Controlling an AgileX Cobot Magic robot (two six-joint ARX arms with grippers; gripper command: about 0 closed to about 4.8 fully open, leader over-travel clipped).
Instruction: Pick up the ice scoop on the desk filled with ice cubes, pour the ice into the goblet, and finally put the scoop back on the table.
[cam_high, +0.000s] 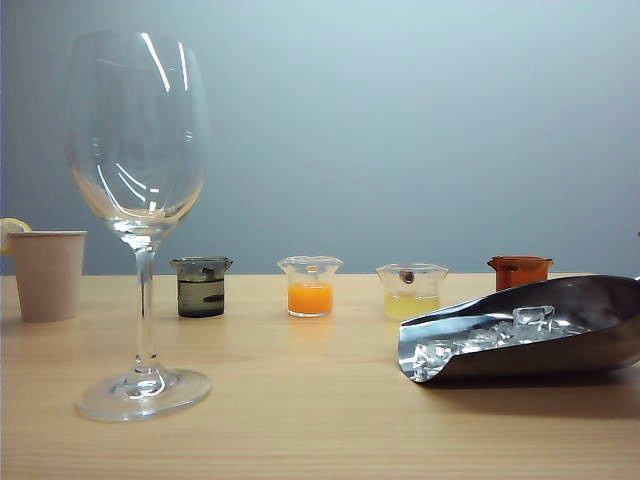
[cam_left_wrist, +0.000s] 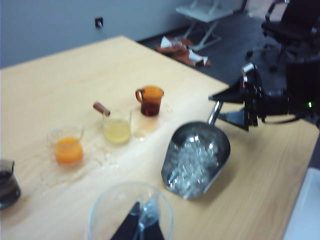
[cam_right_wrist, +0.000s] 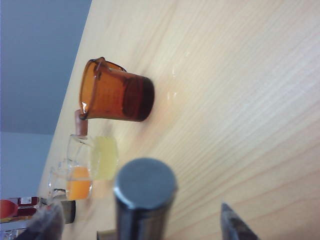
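The shiny metal ice scoop (cam_high: 530, 335) lies on the light-wood desk (cam_high: 320, 420) at the right, heaped with clear ice cubes (cam_high: 500, 335). In the left wrist view the scoop (cam_left_wrist: 220, 142) and its ice cubes (cam_left_wrist: 192, 162) show from above. My right gripper (cam_left_wrist: 215, 106) stands open around the scoop's handle. In the right wrist view the handle's grey end (cam_right_wrist: 145, 185) sits between the spread fingers of that right gripper (cam_right_wrist: 139, 207). The tall clear goblet (cam_high: 140, 210) stands upright at the left. My left gripper (cam_left_wrist: 142, 220) hovers above the goblet's rim (cam_left_wrist: 95, 212), dark fingers close together, outside the exterior view.
A beige paper cup (cam_high: 47, 275) stands at the far left. Behind stand a dark beaker (cam_high: 201, 286), an orange one (cam_high: 310, 287), a yellow one (cam_high: 411, 292) and an amber cup (cam_high: 519, 270). The desk's edge (cam_left_wrist: 300, 150) runs close behind the scoop's handle.
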